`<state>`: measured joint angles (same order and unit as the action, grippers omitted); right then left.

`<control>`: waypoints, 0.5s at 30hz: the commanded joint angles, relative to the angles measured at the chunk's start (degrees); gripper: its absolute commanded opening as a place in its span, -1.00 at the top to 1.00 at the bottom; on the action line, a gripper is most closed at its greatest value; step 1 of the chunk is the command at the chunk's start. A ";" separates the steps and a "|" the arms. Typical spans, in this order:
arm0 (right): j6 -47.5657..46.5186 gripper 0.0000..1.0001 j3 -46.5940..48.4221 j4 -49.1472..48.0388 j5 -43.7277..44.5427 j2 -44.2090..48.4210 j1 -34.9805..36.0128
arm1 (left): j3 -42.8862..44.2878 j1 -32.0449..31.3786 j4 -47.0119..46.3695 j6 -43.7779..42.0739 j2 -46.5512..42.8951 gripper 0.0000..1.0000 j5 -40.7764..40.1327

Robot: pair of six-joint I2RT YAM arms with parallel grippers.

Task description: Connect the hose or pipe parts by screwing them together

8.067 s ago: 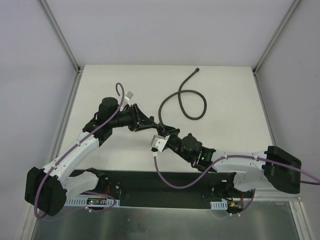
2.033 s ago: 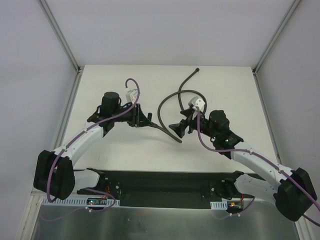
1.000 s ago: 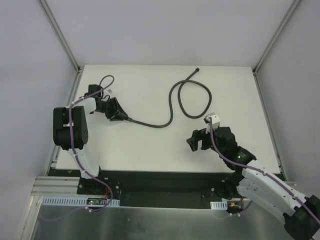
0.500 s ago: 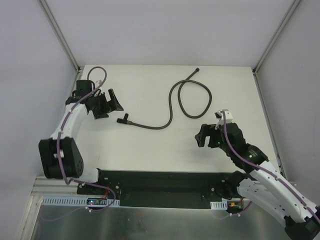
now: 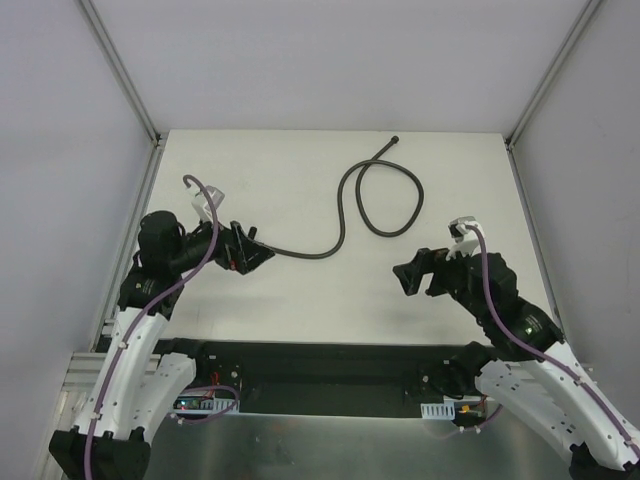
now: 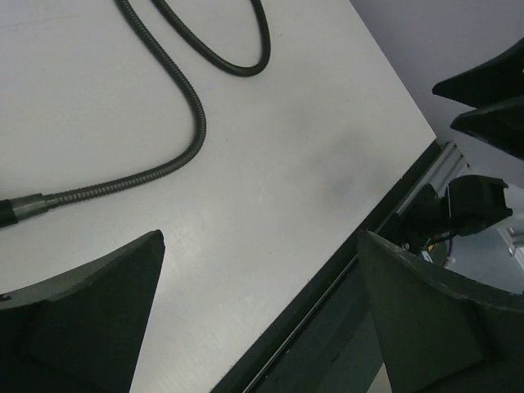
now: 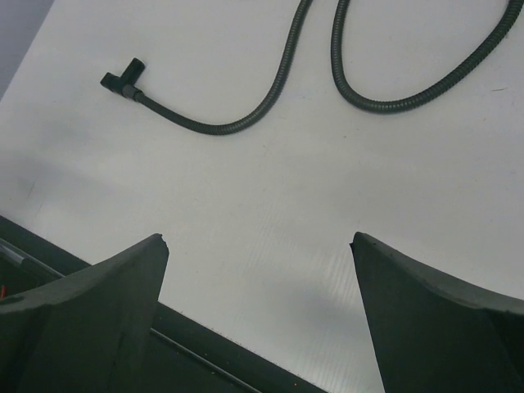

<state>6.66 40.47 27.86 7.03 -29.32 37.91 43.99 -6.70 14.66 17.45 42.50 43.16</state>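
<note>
The dark-grey hose [image 5: 342, 205] lies on the white table [image 5: 250, 170] in a loop, its far knobbed end [image 5: 396, 140] near the back edge. Its near end carries the small black T-shaped fitting [image 7: 123, 80], which rests on the table with nothing holding it. In the left wrist view the hose [image 6: 192, 139] runs off the left edge. My left gripper [image 5: 255, 255] hovers open just near of the fitting, with nothing between its fingers [image 6: 82, 319]. My right gripper [image 5: 412, 275] stands open and empty at the right, well away from the hose; its fingers [image 7: 442, 319] frame bare table.
A black base rail [image 5: 330, 362] runs along the table's near edge. Metal frame posts [image 5: 120, 70] rise at the back corners. Purple cables [image 5: 190, 265] trail along both arms.
My left gripper has opened and let go of the hose's fitting end, and now stands further left. The right arm drew back toward the near right. The hose now lies free.
</note>
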 commanded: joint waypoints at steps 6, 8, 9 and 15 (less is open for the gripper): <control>-2.52 -0.93 -0.48 -4.30 -2.11 7.26 -0.03 | -4.61 -0.77 -5.42 3.11 -11.99 -0.98 2.19; -2.09 -0.93 -0.92 -4.48 -2.37 8.49 -0.03 | -4.26 -0.77 -5.43 4.34 -12.62 -0.98 2.54; -2.09 -0.93 -1.27 -4.48 -2.54 8.84 -0.03 | -3.91 -0.77 -5.43 4.43 -13.05 -0.98 3.76; -1.74 -0.93 -3.20 -5.09 -1.75 11.65 -0.03 | -4.26 -0.77 -5.43 5.66 -14.20 -0.97 3.08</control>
<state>5.28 38.24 25.34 5.26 -19.55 37.91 39.44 -7.46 11.73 21.58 29.28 45.04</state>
